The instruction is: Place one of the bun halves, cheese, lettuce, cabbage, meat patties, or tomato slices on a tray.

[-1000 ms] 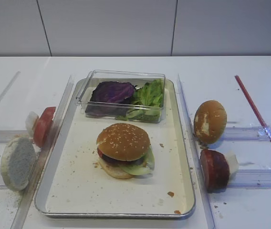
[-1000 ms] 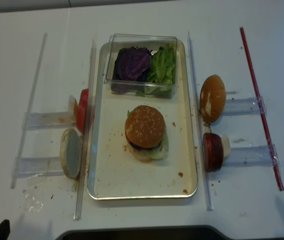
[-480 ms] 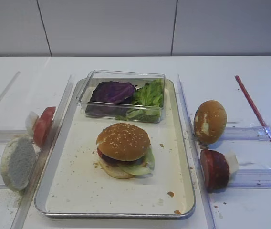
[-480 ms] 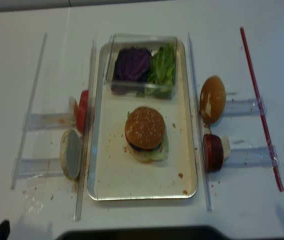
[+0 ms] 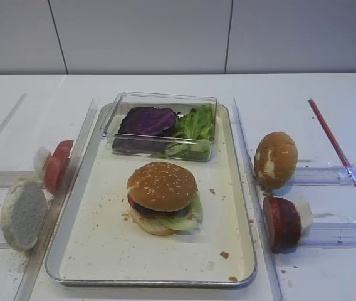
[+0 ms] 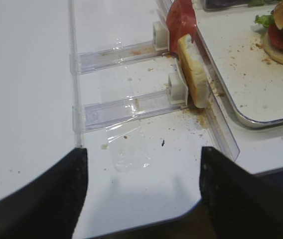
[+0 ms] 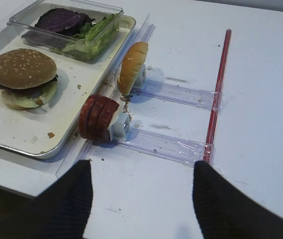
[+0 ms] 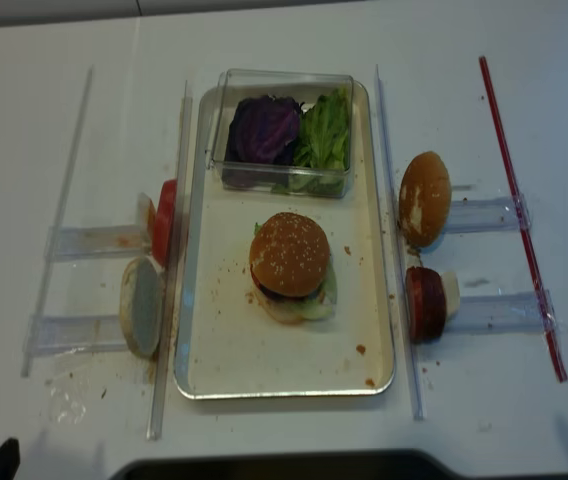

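Right hand (image 7: 139, 196) wide apart (empty), bun top (image 5: 162, 185) on tray (image 5: 103, 251)

A white table (image 5: 165, 84) is seen under everything, backed by a pale panelled wall (image 5: 140, 34); a clear plastic box (image 5: 160, 125) is set at the far end of the metal pan, its floor covered by leaves; clear acrylic rails (image 5: 249, 188) are laid along both long sides of the pan, with shorter clear holders (image 7: 166, 145) branching outward on each side; a smooth brown bun with a white patch (image 5: 276, 159) is stood on edge in the far right holder; a pale flat bun half (image 5: 23, 214) is stood on edge at the near left holder; a red strip (image 5: 341, 155) is laid diagonally across the right holders' ends; crumbs (image 6: 194, 112) are scattered on the table by the near left holder
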Controlling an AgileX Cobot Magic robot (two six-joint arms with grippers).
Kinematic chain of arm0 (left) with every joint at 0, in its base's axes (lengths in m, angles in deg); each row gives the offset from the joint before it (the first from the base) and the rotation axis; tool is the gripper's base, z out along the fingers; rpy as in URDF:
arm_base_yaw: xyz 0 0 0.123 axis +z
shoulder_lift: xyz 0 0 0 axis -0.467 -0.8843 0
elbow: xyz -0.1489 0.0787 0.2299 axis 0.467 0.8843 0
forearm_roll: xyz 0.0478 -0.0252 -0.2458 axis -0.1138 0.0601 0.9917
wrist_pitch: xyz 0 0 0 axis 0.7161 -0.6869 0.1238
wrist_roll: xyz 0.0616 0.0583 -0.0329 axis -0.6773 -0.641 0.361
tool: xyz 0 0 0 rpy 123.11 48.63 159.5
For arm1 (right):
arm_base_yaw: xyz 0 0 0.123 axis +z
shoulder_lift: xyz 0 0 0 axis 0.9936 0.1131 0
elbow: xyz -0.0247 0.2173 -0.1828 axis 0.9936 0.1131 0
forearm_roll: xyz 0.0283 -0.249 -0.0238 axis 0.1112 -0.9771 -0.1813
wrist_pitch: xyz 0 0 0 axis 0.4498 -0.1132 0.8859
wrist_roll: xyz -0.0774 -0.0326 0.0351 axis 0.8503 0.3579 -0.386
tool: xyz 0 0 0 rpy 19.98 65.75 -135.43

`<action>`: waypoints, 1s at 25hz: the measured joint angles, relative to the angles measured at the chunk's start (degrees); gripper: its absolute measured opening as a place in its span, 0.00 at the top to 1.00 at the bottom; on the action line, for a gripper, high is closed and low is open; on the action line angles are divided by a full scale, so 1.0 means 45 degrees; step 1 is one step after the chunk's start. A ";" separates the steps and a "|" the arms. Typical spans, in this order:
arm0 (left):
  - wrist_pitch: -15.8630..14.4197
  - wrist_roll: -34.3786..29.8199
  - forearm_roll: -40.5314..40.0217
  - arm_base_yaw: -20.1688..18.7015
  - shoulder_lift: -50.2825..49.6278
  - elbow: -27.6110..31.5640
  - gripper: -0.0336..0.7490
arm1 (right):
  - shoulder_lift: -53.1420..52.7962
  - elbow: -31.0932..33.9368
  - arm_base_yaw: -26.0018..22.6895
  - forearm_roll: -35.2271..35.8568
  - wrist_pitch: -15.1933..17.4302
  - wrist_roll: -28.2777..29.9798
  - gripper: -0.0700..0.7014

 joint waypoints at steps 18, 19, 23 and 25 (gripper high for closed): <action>0.0000 0.0000 0.0000 0.0000 0.0000 0.0000 0.40 | -0.0009 0.0215 0.0000 0.0018 0.0293 0.0030 0.33; 0.0000 0.0000 0.0000 0.0000 0.0000 0.0000 0.40 | -0.0009 0.0215 0.0000 0.0018 0.0293 0.0030 0.33; 0.0000 0.0000 0.0000 0.0000 0.0000 0.0000 0.40 | -0.0009 0.0215 0.0000 0.0018 0.0293 0.0030 0.33; 0.0000 0.0000 0.0000 0.0000 0.0000 0.0000 0.40 | -0.0009 0.0215 0.0000 0.0018 0.0293 0.0030 0.33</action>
